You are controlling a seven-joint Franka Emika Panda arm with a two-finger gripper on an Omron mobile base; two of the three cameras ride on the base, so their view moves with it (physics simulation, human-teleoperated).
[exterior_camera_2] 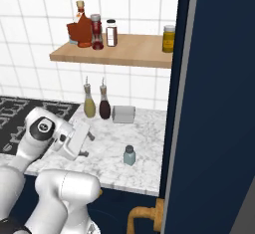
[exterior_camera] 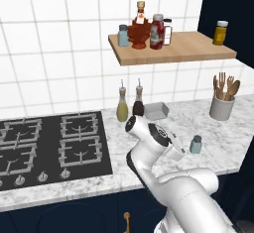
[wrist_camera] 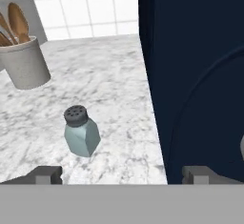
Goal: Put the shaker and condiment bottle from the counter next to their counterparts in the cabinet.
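Note:
The small pale blue-grey shaker stands upright on the speckled marble counter. My gripper hovers low, a short way from it, open with nothing between its fingertips. On the wooden shelf cabinet, the red condiment bottle stands right beside the dark red maple-leaf bottle. A matching blue-grey shaker stands to the left of that leaf bottle.
A dark-lidded jar and a yellow jar share the shelf. Two oil cruets, a white dish and a utensil crock stand on the counter. The stove is left; a dark blue panel is right.

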